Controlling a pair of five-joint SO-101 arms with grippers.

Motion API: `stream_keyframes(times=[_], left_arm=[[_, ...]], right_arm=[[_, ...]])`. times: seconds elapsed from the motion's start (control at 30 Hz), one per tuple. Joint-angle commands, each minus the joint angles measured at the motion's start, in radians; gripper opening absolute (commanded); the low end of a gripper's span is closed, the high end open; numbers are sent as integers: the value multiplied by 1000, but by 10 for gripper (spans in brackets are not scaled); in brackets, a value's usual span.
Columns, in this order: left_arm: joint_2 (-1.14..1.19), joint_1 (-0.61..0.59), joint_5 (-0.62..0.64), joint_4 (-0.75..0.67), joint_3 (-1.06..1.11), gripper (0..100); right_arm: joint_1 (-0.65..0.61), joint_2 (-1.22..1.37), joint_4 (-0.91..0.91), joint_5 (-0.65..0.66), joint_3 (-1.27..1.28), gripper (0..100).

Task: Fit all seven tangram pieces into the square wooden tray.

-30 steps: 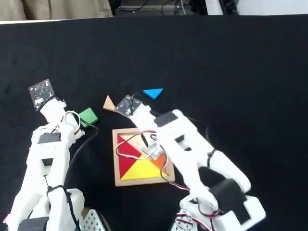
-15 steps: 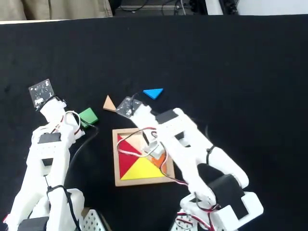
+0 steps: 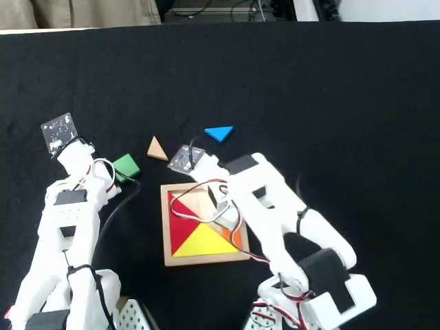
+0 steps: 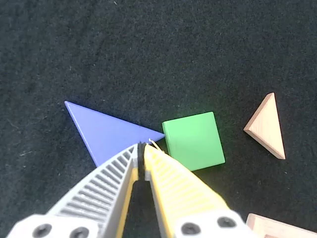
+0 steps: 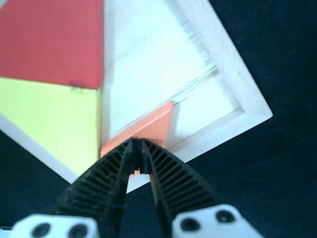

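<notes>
Right wrist view: right gripper (image 5: 137,144) jaws closed directly over orange piece (image 5: 151,126) (possibly pinching it), inside tray (image 5: 235,84) corner.

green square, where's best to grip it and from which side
Come straight down: the green square lies flat on the black cloth. Close the left pincer across the two parallel edges clear of the blue triangle, whose tip crowds another edge.
</notes>
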Motion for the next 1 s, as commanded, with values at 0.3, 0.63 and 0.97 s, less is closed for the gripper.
stream_keyframes(times=[0.3, 0.63, 0.97], left_arm=[[-23, 12, 0, -11, -7, 33], [-29, 16, -48, -8, -8, 52], [-18, 173, -198, 146, -124, 130]], right_arm=[[-61, -142, 95, -35, 19, 11], [279, -831, -107, -318, 222, 11], [423, -820, -221, -391, 328, 12]])
